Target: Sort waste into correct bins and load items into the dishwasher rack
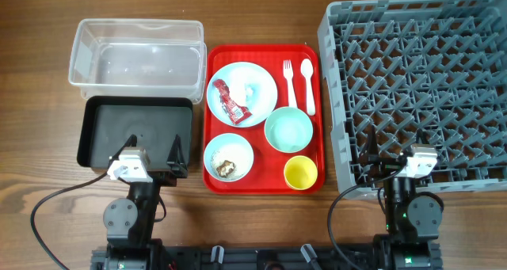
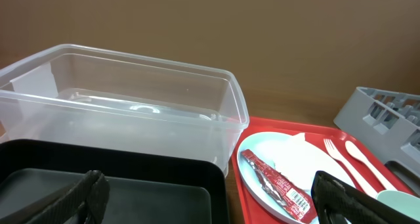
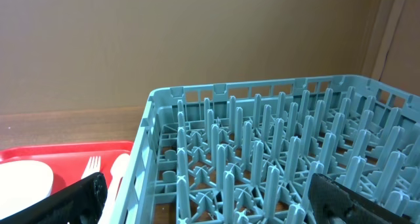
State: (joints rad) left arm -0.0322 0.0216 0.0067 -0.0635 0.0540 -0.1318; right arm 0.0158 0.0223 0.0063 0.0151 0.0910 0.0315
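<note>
Nearest to us, both arms sit at the table's front edge with nothing taken up yet, so we judge the opening step to be the first pick of waste. Our left gripper (image 1: 153, 147) hangs over the near end of the shallow black rectangular tub (image 1: 99, 135), jaws spread wide and empty. Our right gripper (image 1: 384, 155) hangs over the near left corner of the large grey lattice dishwasher rack (image 1: 420, 80), likewise wide apart and holding nothing.

To do this well, we should send the left arm, since it is the closer one. We should come down on the small red snack wrapper (image 1: 229, 100) with the fingers across its narrow width. The pinch should stay low enough to catch the thin film, yet not scrape the pale blue plate (image 1: 238, 70) beneath it.

The wrapper lies ahead and to the right of the left gripper, past the black tub's right wall, on the left half of the plate. The plate sits at the far left of the flat red tray (image 1: 212, 143). The crumpled white tissue (image 1: 255, 89) rests just beside the wrapper on the same plate. Farther off, behind the black tub, stands the clear plastic tub (image 1: 79, 52), which looks empty.
</note>
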